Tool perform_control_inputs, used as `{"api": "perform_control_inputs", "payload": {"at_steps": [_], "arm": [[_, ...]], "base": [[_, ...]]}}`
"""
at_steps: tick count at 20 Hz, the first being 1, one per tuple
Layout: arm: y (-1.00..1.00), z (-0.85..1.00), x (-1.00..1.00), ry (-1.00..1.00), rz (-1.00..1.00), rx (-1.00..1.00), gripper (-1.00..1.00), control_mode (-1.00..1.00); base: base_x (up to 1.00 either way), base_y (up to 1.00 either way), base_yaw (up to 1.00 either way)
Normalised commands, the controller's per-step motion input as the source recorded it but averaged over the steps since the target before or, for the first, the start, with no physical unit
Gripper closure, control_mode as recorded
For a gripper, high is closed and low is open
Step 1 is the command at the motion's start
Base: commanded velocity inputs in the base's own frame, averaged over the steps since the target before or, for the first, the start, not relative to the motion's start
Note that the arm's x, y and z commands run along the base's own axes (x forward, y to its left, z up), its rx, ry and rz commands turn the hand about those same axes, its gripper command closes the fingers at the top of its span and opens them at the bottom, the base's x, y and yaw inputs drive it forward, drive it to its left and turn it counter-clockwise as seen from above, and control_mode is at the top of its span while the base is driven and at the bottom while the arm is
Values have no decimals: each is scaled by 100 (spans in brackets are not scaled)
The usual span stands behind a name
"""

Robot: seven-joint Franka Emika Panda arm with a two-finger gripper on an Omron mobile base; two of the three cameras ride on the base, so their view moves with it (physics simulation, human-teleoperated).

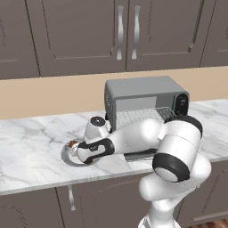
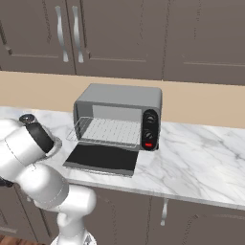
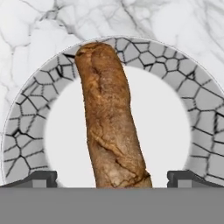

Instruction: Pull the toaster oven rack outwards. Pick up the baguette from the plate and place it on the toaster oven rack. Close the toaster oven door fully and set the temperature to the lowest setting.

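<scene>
Step in hand judged: baguette pickup. Toaster oven rack (image 2: pixel 107 130) seen pulled out over dropped toaster oven door (image 2: pixel 101 158), so first step judged done. Baguette (image 3: pixel 111 118) seen lying across plate (image 3: pixel 192 100), plate set on marble counter (image 1: pixel 31 147) left of toaster oven (image 1: pixel 144 95). Gripper (image 3: pixel 112 177) poised above plate, jaws spread wide, nothing held, fingertips (image 3: pixel 41 178) straddling baguette's near end. Next move judged: descent needed, then jaws closed across loaf width.
</scene>
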Motion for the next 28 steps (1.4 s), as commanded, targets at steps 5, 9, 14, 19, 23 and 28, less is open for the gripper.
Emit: {"api": "perform_control_inputs", "payload": {"at_steps": [5, 9, 14, 19, 23, 28], "arm": [[3, -17, 16, 0, 0, -1, -100, -100], [15, -28, 5, 0, 0, -4, -100, -100], [23, -33, 6, 0, 0, -5, 100, -100], [15, -8, 0, 5, 0, -2, 100, -100], [11, 0, -2, 2, 0, -2, 100, -100], [2, 2, -7, 0, 0, -1, 100, -100]], "base": [[0, 0, 0], [0, 0, 0], [0, 0, 0], [0, 0, 0], [0, 0, 0], [0, 0, 0]]}}
